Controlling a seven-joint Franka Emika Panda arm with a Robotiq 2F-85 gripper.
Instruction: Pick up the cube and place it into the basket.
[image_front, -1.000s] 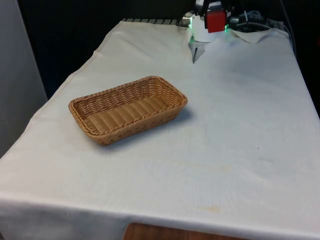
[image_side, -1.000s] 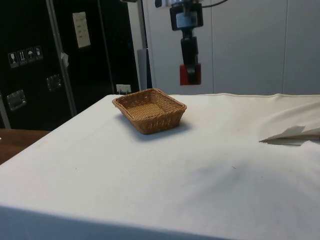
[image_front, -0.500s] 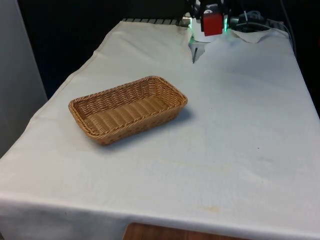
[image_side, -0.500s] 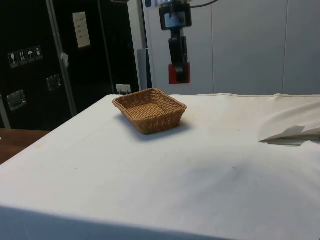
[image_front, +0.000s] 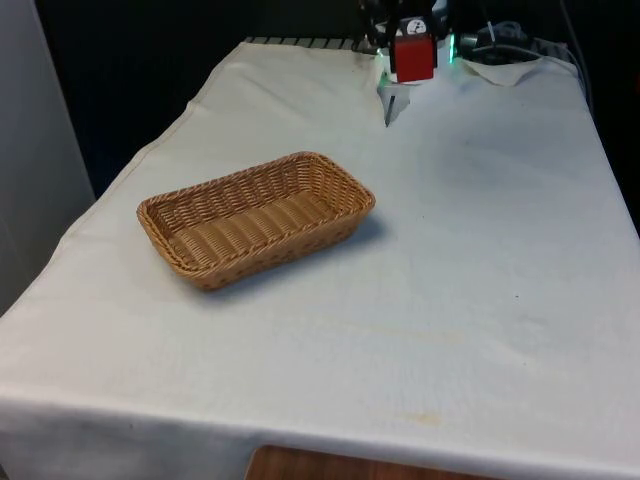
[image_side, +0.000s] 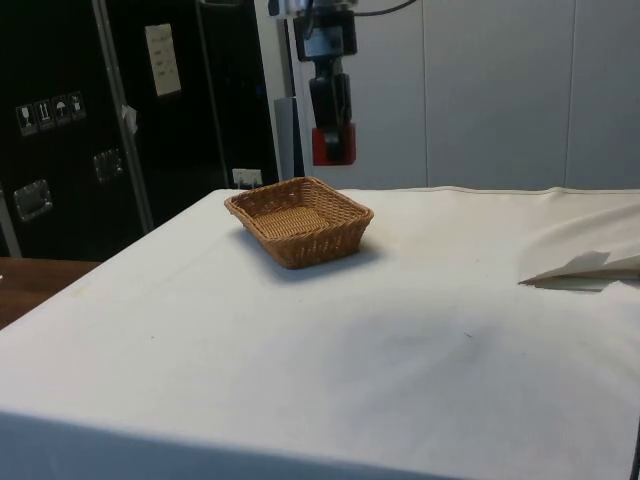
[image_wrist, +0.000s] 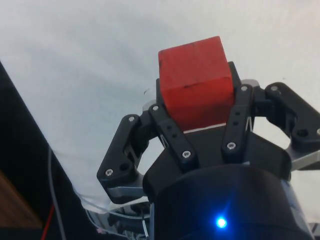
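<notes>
Above tabletop (image_front: 480, 230), claw (image_side: 333, 150) clamps red cube (image_front: 412, 57); basket (image_front: 256, 217) lies approx 7 o'clock of it, front view.

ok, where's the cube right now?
The red cube is clamped in the gripper, held in the air above the table; in the side view it hangs nearer the camera than the wicker basket, not yet in it.

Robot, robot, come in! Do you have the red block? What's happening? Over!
Gripper shut on red cube, held high above the table. Wicker basket sits empty, cube not over it yet. Nothing in the way on the white cloth.
</notes>
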